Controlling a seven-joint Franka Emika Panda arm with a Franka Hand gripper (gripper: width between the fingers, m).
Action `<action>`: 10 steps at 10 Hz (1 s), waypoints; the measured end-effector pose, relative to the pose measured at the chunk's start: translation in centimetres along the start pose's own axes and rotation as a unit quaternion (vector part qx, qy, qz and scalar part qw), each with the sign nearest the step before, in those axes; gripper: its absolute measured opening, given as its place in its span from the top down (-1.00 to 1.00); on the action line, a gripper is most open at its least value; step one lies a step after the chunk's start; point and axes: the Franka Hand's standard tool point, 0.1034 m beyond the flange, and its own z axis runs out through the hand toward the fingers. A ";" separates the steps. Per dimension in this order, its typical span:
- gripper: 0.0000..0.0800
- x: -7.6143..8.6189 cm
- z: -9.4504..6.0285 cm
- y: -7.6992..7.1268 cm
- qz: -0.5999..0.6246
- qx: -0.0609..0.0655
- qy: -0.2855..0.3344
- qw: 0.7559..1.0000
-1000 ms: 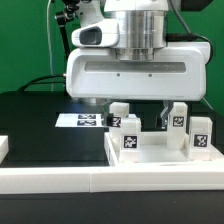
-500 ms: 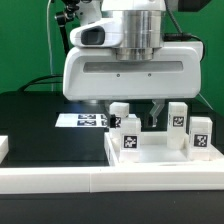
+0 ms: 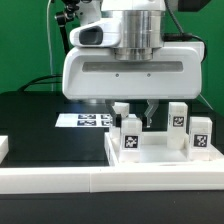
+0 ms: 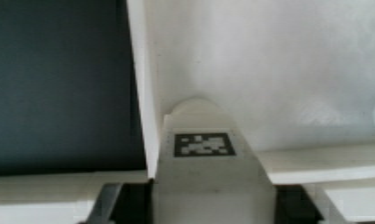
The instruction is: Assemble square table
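Leg post (image 4: 205, 150) upright between the jaws, above tabletop (image 3: 160, 160)

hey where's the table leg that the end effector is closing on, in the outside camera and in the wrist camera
Exterior view: the leg stands under the end effector, at the exterior view's front left of the four legs.
Wrist view: the same leg fills the middle, between the fingers.
Shared landmark: the tray's left edge beside that leg.
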 end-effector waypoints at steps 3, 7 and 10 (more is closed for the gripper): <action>0.28 0.0 0.0 0.0 0.150 0.006 0.007 0.989; 0.27 0.2 0.0 -0.1 0.366 0.028 0.032 0.930; 0.27 0.3 0.0 -0.3 0.496 0.035 0.029 0.867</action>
